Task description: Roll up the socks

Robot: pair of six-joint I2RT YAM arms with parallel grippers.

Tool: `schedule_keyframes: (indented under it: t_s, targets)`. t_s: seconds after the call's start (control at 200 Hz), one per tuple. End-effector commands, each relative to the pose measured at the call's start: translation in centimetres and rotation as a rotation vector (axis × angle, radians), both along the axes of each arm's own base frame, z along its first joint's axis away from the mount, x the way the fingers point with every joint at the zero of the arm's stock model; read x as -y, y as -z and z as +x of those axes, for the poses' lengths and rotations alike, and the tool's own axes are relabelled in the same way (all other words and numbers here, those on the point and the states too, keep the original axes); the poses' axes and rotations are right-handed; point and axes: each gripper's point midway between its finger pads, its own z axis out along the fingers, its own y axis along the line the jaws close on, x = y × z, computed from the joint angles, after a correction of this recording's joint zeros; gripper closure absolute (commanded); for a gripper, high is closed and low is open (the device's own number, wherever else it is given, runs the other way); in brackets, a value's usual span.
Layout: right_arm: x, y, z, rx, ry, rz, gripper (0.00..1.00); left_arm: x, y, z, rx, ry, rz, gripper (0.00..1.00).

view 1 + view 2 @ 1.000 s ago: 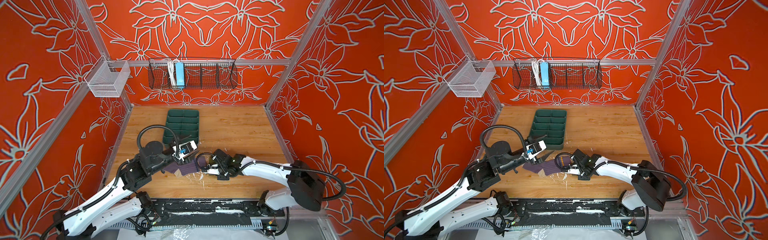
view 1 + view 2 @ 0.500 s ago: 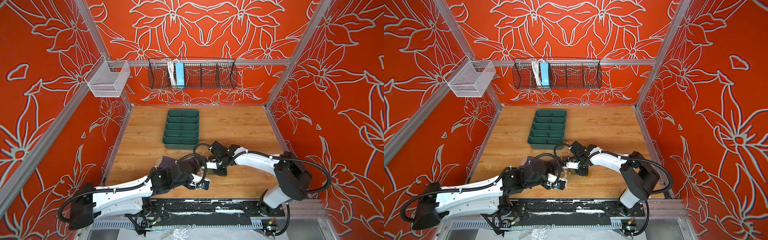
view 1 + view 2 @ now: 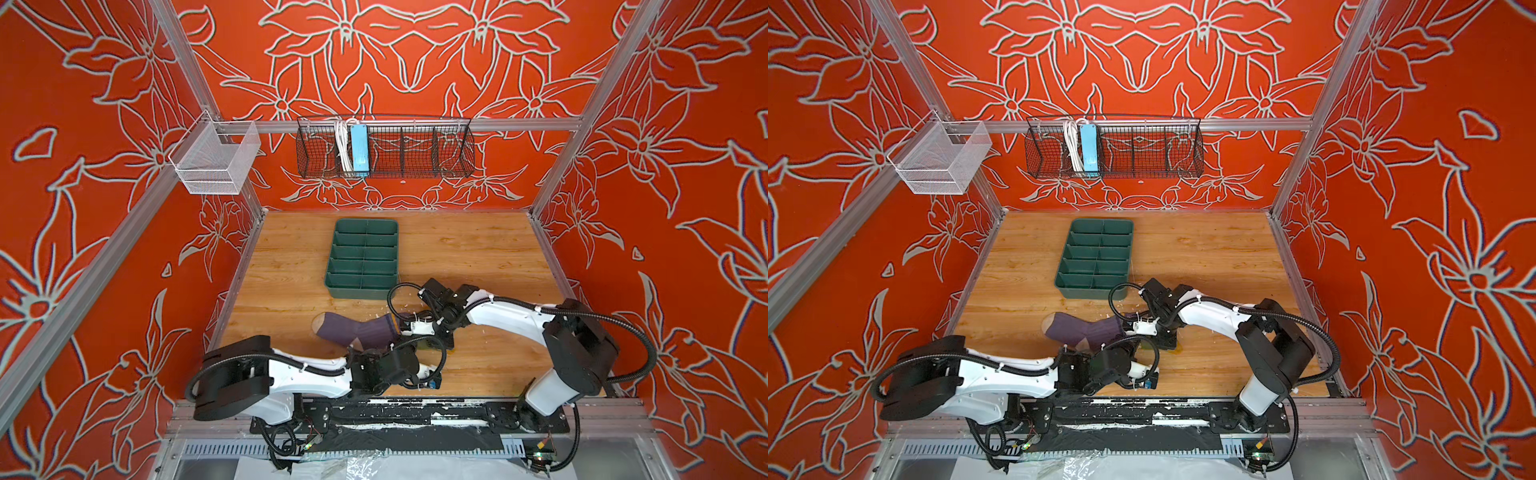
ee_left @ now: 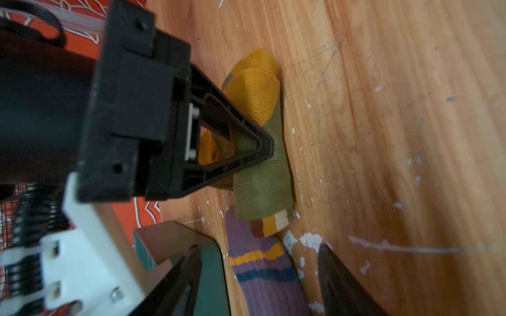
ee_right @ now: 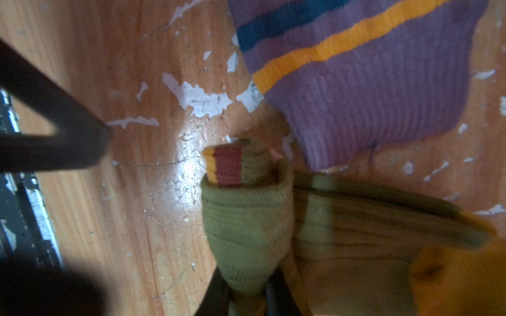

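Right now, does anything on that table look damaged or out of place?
Yes: the table has white chipped patches in its finish, beside the purple sock and olive sock. Nothing looks spilled.

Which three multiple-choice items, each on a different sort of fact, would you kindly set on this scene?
1. Where does the purple sock lie?
A. on the table, on the robot's side of the tray
B. inside the tray
C. hanging off the table's edge

2. Which colours are its cuff stripes?
A. red and white
B. navy and yellow
C. pink and black

3. How do the right jaws stand?
A. wide open, empty
B. shut on the purple sock
C. shut on the olive sock

1 A: both top views show it lying on the wood before the tray.
2 B: the right wrist view shows both stripes.
3 C: olive fabric is pinched between them there.
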Motion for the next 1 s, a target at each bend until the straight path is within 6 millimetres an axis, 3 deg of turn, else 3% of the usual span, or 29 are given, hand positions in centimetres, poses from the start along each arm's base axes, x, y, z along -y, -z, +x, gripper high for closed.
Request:
schedule_keyframes:
  t_s: [0.0,0.325,0.53,0.701,0.771,0.941,0.996]
  targets:
    - [2.9,3.3,-4.1,-0.147,-0.034,-0.111,1.00,1.6,-1.9,2.0,0.051,-0.108,-0.135,0.35]
    - [2.5,2.7,-4.2,-0.157,-0.031,-0.086,1.00,3.4,1.6,4.0,0.010,-0.176,-0.130,0.38]
    - [2.1,2.1,-5.0,-0.185,-0.036,-0.050,1.00,2.8,4.2,5.4,0.026,-0.228,-0.095,0.47]
    - [2.0,1.5,-5.2,-0.176,-0.044,-0.022,1.00,3.1,5.2,5.8,0.028,-0.237,-0.072,0.57]
    - [1.9,1.3,-5.0,-0.160,-0.040,-0.005,1.00,2.7,5.2,6.5,-0.003,-0.283,-0.081,0.63]
    - [1.8,0.8,-4.5,-0.118,-0.038,0.009,1.00,2.7,5.9,5.9,-0.069,-0.283,-0.050,0.93]
    - [1.9,0.5,-4.2,-0.088,-0.029,0.010,1.00,2.5,6.3,5.5,-0.097,-0.275,-0.016,0.97]
